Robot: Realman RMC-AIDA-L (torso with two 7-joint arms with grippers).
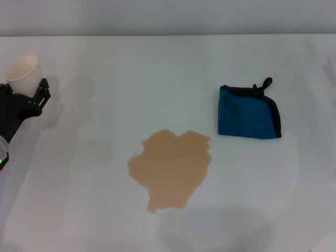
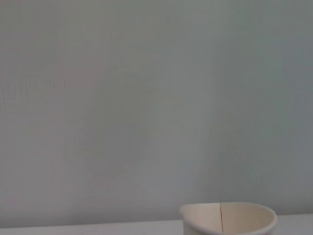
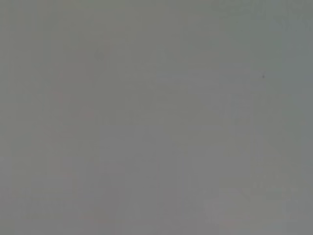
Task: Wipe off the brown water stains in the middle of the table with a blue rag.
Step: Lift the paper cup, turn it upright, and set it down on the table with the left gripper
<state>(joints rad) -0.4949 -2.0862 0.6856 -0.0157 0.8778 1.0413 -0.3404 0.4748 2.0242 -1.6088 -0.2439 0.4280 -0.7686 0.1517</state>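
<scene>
The brown water stains (image 1: 170, 169) form one tan, lobed puddle in the middle of the white table (image 1: 94, 210). The blue rag (image 1: 248, 113) lies folded flat to the puddle's far right, with black edging and a small loop at its far corner; nothing touches it. My left gripper (image 1: 29, 86) is at the table's far left edge, right beside a white paper cup (image 1: 22, 71), well away from the stain and the rag. The cup's rim (image 2: 227, 215) shows in the left wrist view. My right gripper is out of view; its wrist view shows only plain grey.
The paper cup at the far left is the only other object. The table's far edge (image 1: 168, 35) meets a pale wall. Bare white tabletop surrounds the puddle and the rag on all sides.
</scene>
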